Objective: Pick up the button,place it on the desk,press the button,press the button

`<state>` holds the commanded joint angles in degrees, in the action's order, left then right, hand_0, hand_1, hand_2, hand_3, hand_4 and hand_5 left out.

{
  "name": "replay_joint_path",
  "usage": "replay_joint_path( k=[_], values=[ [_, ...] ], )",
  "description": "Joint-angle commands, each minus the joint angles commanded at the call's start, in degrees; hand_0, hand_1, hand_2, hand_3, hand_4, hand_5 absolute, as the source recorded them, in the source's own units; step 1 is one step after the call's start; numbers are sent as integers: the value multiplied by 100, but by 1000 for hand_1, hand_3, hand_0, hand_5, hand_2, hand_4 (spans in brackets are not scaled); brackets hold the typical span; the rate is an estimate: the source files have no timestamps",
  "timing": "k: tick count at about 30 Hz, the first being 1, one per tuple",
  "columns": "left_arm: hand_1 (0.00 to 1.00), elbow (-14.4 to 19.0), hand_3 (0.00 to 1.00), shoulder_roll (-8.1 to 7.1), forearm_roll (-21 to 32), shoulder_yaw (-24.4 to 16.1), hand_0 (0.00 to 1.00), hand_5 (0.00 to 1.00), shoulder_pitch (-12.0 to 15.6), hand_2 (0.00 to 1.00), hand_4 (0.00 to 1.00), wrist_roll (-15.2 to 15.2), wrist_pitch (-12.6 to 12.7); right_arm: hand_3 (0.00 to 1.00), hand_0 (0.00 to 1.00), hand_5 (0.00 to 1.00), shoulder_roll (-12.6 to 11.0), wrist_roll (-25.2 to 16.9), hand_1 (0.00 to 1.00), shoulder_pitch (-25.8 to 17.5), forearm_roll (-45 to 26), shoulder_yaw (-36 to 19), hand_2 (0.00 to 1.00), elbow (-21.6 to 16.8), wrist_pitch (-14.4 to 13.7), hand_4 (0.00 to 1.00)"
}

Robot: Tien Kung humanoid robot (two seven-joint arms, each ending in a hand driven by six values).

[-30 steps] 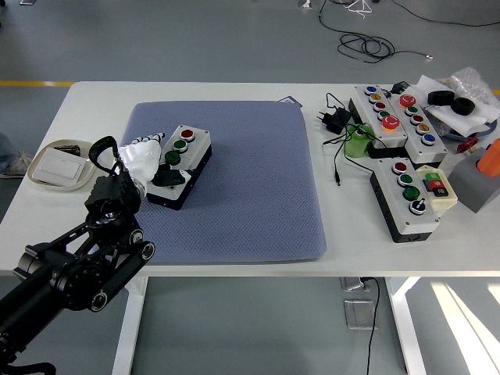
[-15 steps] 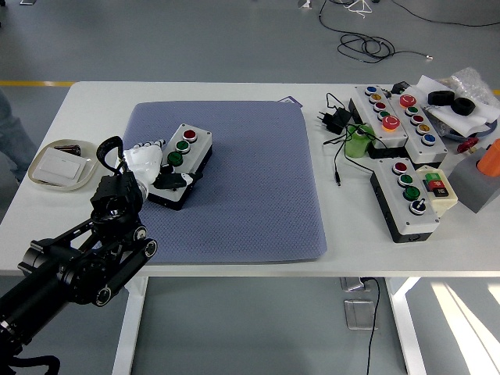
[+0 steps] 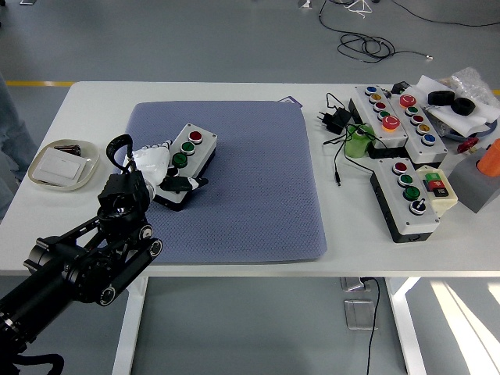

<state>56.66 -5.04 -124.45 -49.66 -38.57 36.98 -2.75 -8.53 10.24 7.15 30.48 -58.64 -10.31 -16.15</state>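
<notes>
1. now the left hand (image 3: 160,166) wraps its fingers around the near end of the button box (image 3: 185,162), which sits on the blue mat (image 3: 250,195).
2. judging it: keep it level, lower it flat onto the surface (image 3: 351,226).

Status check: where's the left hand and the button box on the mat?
Left hand gripping near end of button box. Box flat on blue mat, red button at its far end. Right hand not in view. Nothing obstructing.
</notes>
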Motion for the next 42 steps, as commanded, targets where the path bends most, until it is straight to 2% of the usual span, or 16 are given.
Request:
replay_joint_path(
  k=[6,10,11,16,17,22,23,28,29,31,34,35,40,41,42],
  values=[
    [929,-172,998,-20,-135,81,742,601,-101,998,998,0,-46,751,787,479,-3,0,797,5,11,-16,817,0,-5,412],
    [929,-234,998,-54,-424,109,742,601,-145,998,998,0,63,751,787,479,-5,-3,797,6,3,-19,817,0,-9,412],
    [841,-231,898,-68,-485,108,667,590,-149,956,998,0,105,751,787,479,-4,1,797,7,14,-24,817,0,-10,412],
    [841,-204,898,-117,-555,95,667,590,-142,956,998,0,224,751,787,479,-5,6,797,2,18,-23,817,0,-9,412],
    [502,-208,665,-130,-555,90,433,325,-137,540,801,0,215,751,787,479,-6,8,797,1,22,-22,817,0,-7,412],
    [502,-255,665,-147,-526,102,433,325,-128,540,801,0,131,751,787,479,-2,13,797,-1,28,-25,817,0,-8,412],
    [468,-275,596,-150,-519,105,462,254,-129,445,752,0,115,751,787,479,-3,12,797,1,28,-26,817,0,-8,412],
    [468,-312,596,-169,-536,116,462,254,-135,445,752,0,113,751,787,479,-5,10,797,-1,26,-26,817,0,-8,412],
    [419,-315,550,-175,-549,119,399,229,-139,384,721,0,136,751,787,479,-6,9,797,-1,27,-30,817,0,-9,412],
    [419,-317,550,-179,-555,121,399,229,-141,384,721,0,157,751,787,479,-6,9,797,-1,31,-35,817,0,-10,412],
    [419,-294,550,-203,-555,108,399,229,-121,384,721,0,281,751,787,479,-9,11,797,-5,49,-47,817,0,-7,412],
    [335,-285,442,-210,-555,107,238,187,-115,299,655,0,317,751,787,479,-8,11,797,-6,48,-48,817,0,-8,412],
    [335,-217,442,-262,-555,74,238,187,-88,299,655,0,649,751,787,479,-7,14,797,-5,46,-46,817,0,-6,412],
    [280,-188,381,-289,-555,63,221,12,-83,241,661,0,760,751,787,479,-6,14,797,-7,48,-47,817,0,-6,412],
    [280,-173,381,-302,-555,57,221,12,-81,241,661,0,828,751,787,479,-6,14,797,-8,49,-48,817,0,-6,412]
  ],
)
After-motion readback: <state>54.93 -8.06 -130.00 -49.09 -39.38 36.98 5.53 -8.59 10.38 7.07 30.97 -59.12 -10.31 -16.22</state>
